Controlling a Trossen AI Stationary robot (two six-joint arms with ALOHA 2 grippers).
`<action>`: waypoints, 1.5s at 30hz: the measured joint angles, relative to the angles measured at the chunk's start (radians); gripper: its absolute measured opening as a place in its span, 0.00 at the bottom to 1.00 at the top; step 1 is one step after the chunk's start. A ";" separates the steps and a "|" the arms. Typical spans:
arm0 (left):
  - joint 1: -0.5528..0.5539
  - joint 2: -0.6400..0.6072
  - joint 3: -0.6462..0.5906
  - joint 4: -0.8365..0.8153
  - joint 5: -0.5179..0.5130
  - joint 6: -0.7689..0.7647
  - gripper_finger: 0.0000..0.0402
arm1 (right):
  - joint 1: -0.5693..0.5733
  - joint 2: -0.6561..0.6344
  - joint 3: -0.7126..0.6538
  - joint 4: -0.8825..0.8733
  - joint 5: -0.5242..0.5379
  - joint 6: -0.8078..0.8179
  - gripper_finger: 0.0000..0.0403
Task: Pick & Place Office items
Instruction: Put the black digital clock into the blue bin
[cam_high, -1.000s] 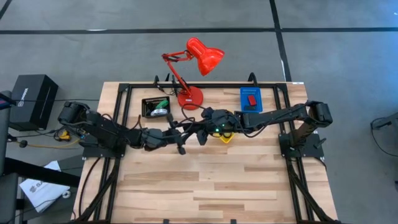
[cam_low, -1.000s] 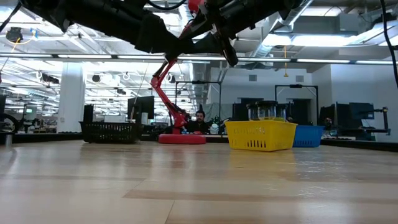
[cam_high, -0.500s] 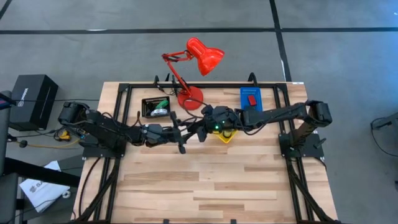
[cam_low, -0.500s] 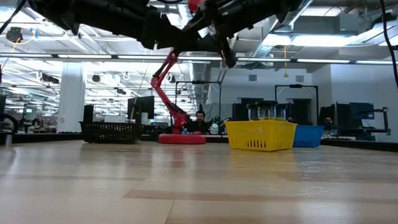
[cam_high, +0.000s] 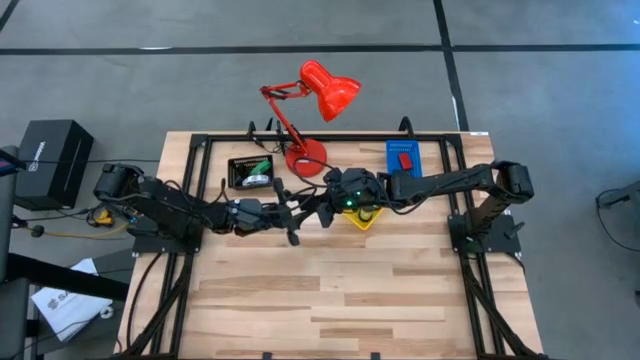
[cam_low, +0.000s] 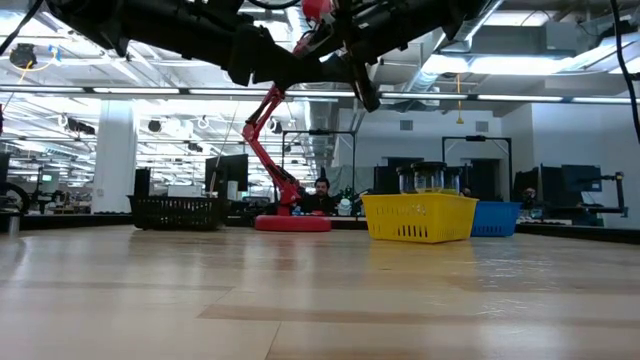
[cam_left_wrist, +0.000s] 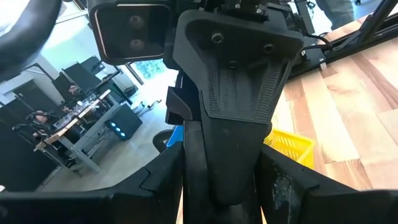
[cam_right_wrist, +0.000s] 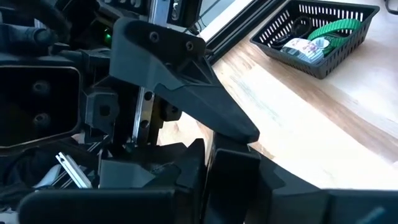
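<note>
From the high view I see almost nothing changed since half a second ago: the left tool (cam_high: 292, 222) and the right tool (cam_high: 322, 212) still meet mid-table, just left of the yellow plastic tray (cam_high: 362, 219), both arms barely shifted. The light wooden table (cam_high: 330, 290) is bare on its near half. A red block (cam_high: 404, 160) lies in the blue tray (cam_high: 404, 159) at the far right; a green cylinder (cam_high: 260, 167) and a silvery clip sit in the black mesh tray (cam_high: 250, 173) beside the red desk lamp (cam_high: 310, 110).

In the low view both arms cross overhead as before, their tips overlapping, cut off by the top edge.

The left wrist view is filled by the other arm's dark housing; the right wrist view also shows open table and the black tray. The left tool is partly open and the right one is closing; I cannot tell whether either holds anything.
</note>
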 joint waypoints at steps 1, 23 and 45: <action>0.000 0.000 0.000 0.000 0.000 0.001 0.41 | 0.000 0.000 0.000 0.000 0.000 0.001 0.16; 0.000 0.000 0.000 0.000 0.008 -0.060 0.50 | -0.002 0.000 -0.001 -0.017 0.002 -0.045 0.14; -0.046 -0.001 -0.001 -0.023 0.004 -0.109 0.61 | 0.019 0.000 -0.002 -0.290 0.006 -0.124 0.13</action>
